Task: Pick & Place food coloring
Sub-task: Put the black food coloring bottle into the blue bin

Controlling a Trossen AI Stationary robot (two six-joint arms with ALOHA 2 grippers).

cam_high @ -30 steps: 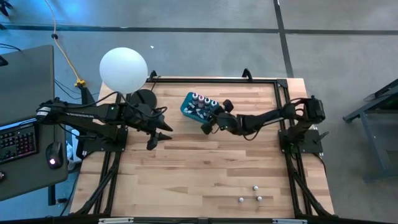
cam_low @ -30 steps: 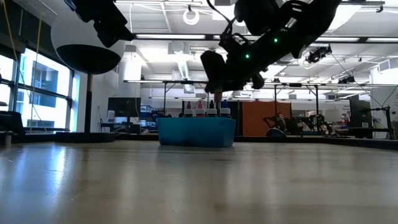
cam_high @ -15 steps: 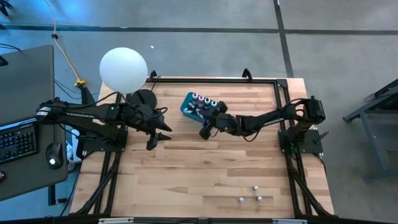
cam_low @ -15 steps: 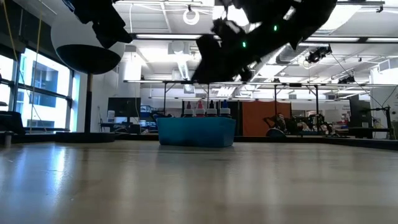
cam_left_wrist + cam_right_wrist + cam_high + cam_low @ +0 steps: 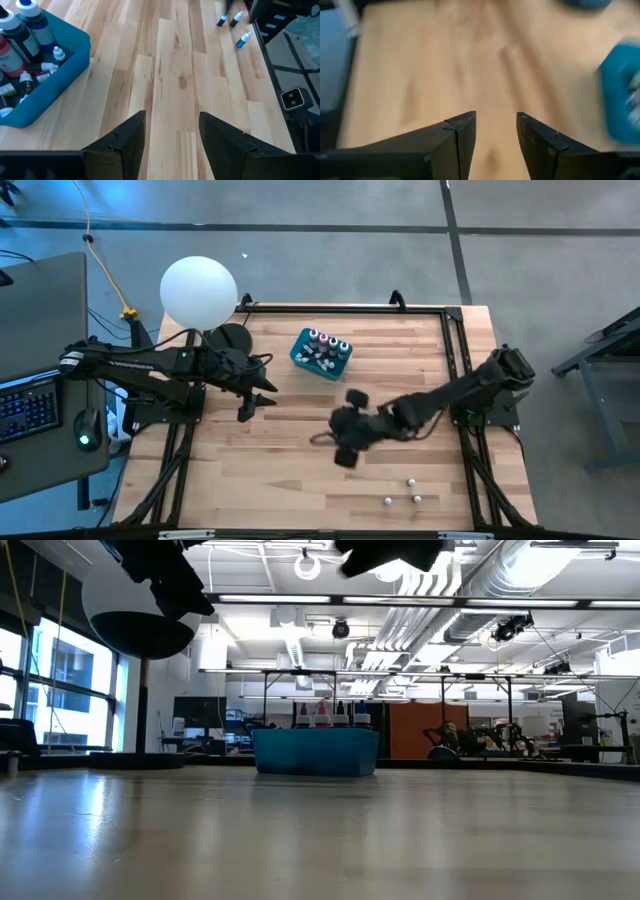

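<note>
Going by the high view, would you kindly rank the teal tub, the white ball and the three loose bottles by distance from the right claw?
From the right claw:
1. Teal tub, at the table's far side.
2. Three loose bottles, toward the table's near right corner.
3. White ball, beyond the far left corner.

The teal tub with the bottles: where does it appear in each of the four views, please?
High view: teal tub at the table's far middle.
Low view: centre, on the tabletop.
Left wrist view: one edge, bottles inside.
Right wrist view: a blurred teal shape at one edge, probably it.
Shared landmark: the wooden tabletop.
</note>
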